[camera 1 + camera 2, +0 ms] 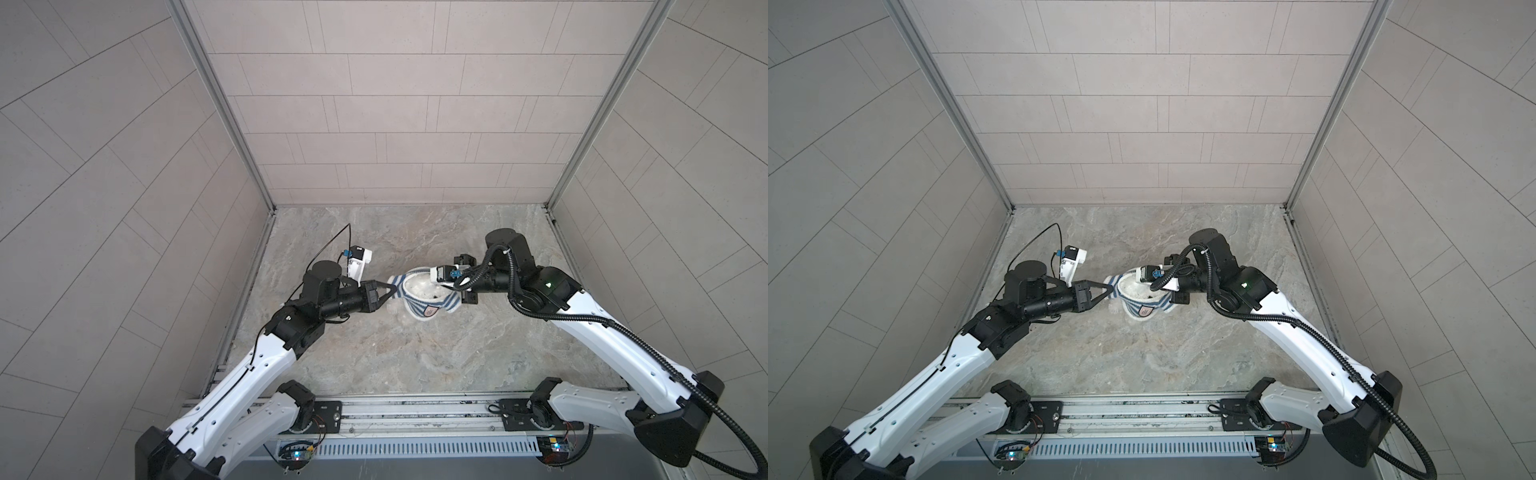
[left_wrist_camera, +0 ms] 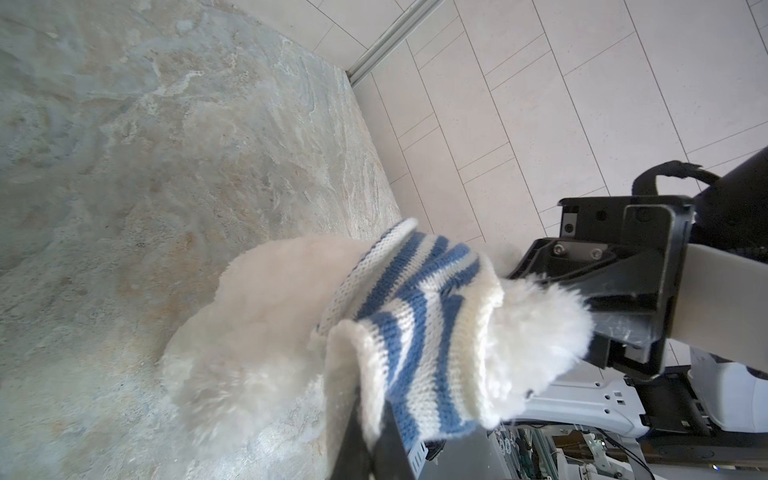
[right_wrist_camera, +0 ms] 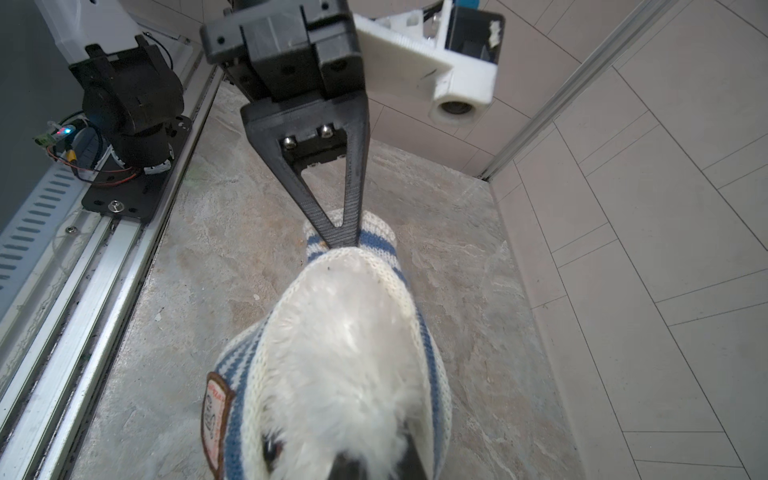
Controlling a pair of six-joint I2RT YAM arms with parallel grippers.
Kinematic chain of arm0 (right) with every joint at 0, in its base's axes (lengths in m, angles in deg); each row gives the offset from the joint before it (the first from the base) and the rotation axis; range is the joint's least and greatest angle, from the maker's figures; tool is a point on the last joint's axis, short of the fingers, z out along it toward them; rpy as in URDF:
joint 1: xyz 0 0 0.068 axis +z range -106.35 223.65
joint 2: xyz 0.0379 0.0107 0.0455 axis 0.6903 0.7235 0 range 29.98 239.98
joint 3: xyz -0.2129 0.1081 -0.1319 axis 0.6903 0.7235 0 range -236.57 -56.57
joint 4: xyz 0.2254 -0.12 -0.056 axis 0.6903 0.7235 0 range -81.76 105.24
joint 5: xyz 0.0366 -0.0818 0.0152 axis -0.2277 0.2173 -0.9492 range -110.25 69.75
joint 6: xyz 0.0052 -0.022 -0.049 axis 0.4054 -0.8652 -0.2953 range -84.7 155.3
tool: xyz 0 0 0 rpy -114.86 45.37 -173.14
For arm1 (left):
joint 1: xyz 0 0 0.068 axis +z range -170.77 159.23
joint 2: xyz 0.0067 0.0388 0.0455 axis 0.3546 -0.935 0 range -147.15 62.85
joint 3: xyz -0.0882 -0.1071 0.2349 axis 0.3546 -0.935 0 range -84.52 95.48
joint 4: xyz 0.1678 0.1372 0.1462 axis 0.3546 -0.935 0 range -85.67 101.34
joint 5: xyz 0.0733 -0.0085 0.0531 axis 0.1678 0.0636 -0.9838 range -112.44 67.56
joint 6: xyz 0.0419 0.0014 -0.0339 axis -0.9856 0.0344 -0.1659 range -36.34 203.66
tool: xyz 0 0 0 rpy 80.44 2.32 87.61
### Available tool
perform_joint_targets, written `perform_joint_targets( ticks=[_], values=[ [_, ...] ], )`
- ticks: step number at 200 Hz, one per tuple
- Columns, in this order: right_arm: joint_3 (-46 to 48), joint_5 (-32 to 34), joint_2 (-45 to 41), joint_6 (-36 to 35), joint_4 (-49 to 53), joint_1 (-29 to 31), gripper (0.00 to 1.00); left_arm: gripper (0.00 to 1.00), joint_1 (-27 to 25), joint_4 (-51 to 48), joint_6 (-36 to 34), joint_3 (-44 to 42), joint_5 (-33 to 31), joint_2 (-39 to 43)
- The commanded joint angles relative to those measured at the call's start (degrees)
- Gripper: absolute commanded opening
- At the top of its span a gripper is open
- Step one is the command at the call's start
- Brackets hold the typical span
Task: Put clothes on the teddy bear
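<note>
In both top views the small fluffy white plush teddy bear [image 1: 422, 286] sits mid-table on the grey marbled tabletop [image 1: 374, 353], between the two arms. The blue-and-white striped knitted shirt [image 1: 415, 309] rings it. The left gripper [image 1: 392, 286] is clenched on the shirt's edge. The right gripper [image 1: 446, 284] lies under its own camera mount, so its grip is hidden here. I judge the left holds the shirt while the right draws the bear's head through the opening.

The left wrist view adds what overhead misses: the bear's furry head [image 2: 540, 332] pokes out of the shirt's opening, against the right gripper's black body.

The right wrist view shows the left fingertips [image 3: 338, 237] meeting on the far striped hem, and a brown badge [image 3: 216, 415] beside the bear's dark eye. The right jaws are closed on the bear's head, as far as I can tell
</note>
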Motion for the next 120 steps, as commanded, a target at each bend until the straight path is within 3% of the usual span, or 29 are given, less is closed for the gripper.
perform_joint_targets(
  ticks=[1, 41, 64, 120],
  values=[
    [0.45, -1.9, -3.85, 3.47, -9.49, -1.0, 0.0, 0.0, 2.15, -2.59, -0.68, -2.7, -0.92, 0.93],
    [1.77, -2.72, -5.05, 5.37, -14.18, -1.34, 0.0, 0.0, 2.5, -3.19, -2.59, -4.97, -2.01, 0.7],
    [2.76, -2.67, -5.24, 10.4, -18.25, -1.53, 0.0, 0.0, 2.5, -4.02, -4.81, -6.1, -2.39, 0.02],
    [2.41, 3.99, -4.44, 17.7, -20.24, -1.39, 0.0, 0.0, 2.45, -6.26, -13.55, -8.89, -7.05, 0.3]
  ],
)
